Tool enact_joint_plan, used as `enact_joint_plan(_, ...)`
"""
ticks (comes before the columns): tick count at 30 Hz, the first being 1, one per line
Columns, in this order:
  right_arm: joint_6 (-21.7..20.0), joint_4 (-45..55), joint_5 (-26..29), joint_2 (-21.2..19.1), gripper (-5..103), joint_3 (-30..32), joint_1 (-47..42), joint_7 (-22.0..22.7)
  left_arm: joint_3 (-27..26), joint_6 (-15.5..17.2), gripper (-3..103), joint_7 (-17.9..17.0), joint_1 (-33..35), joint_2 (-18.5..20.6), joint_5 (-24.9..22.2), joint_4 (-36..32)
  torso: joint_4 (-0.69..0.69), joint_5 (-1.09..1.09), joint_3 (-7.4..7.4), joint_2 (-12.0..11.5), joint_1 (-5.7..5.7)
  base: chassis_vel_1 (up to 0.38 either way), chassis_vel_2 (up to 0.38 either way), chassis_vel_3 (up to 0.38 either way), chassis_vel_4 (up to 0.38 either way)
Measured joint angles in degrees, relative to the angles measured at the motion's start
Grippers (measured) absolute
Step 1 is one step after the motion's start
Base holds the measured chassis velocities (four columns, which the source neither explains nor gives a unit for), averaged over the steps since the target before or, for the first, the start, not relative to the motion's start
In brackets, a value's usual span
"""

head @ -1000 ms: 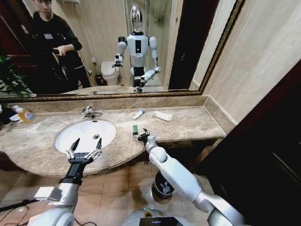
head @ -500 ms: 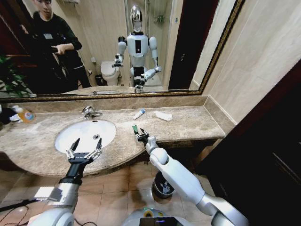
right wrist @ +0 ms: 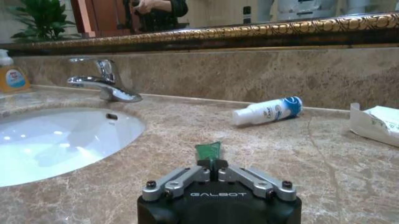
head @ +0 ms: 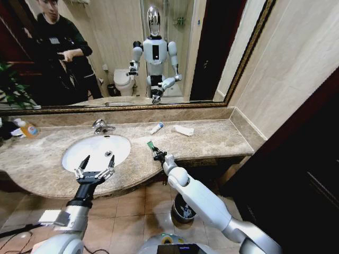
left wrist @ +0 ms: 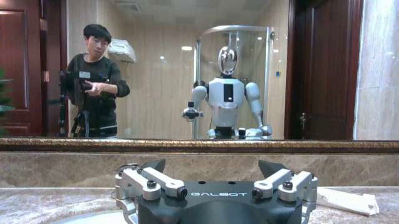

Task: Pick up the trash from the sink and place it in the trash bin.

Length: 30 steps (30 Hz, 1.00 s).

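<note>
A dark green tube [head: 151, 144] [right wrist: 208, 150] sits low over the marble counter just right of the sink [head: 74, 159], and my right gripper [head: 157, 153] [right wrist: 212, 173] is shut on its near end. Two more pieces of trash lie near the back wall: a white tube with blue marks [head: 157, 127] [right wrist: 268, 111] and a flat white packet [head: 183, 130] [right wrist: 377, 121]. My left gripper [head: 95, 170] [left wrist: 212, 169] hovers open over the sink's front rim with nothing in it. The trash bin [head: 184, 207] stands on the floor under the counter, behind my right arm.
A chrome tap [head: 100, 126] [right wrist: 103, 83] stands behind the basin. An orange bottle with a blue and white label [head: 27, 128] [right wrist: 11, 74] is at the far left of the counter. The mirror runs along the back wall, and a beige wall closes the counter's right end.
My right gripper has edged a little back and left, rising slightly, and its fingers have come together on the green tube. The left arm has not moved.
</note>
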Motion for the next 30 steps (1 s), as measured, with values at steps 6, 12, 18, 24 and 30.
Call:
enact_joint_plan(6, -0.5, 0.4, 0.0, -0.2, 12, -0.2, -0.3, 0.4, 0.0, 0.0, 100, 0.0, 0.0, 0.0, 0.0, 0.0, 0.0, 0.0, 0.0, 0.0, 0.0, 0.0, 0.0, 0.0, 0.0)
enact_joint_plan(12, -0.8, 1.1, 0.1, -0.4, 33, -0.5, -0.3, 0.6, 0.0, 0.0, 100, 0.0, 0.0, 0.0, 0.0, 0.0, -0.01, -0.02, 0.02, 0.0, 0.01, 0.0, 0.0, 0.0, 0.0)
enact_joint_plan(18, -0.8, 1.2, 0.1, -0.3, 56, -0.7, -0.3, 0.6, 0.0, 0.0, 100, 0.0, 0.0, 0.0, 0.0, 0.0, 0.0, -0.01, 0.01, 0.0, 0.01, 0.0, 0.0, 0.0, 0.0)
enact_joint_plan(24, -0.8, 1.0, 0.0, -0.2, 72, -1.1, -0.4, 0.6, 0.0, 0.0, 100, 0.0, 0.0, 0.0, 0.0, 0.0, 0.0, 0.0, 0.01, 0.0, 0.01, 0.0, 0.0, 0.0, 0.0)
enact_joint_plan(30, -0.6, 0.8, -0.1, 0.0, 60, -1.2, -0.4, 0.6, 0.0, 0.0, 100, 0.0, 0.0, 0.0, 0.0, 0.0, 0.0, -0.01, 0.01, 0.0, 0.01, 0.0, 0.0, 0.0, 0.0)
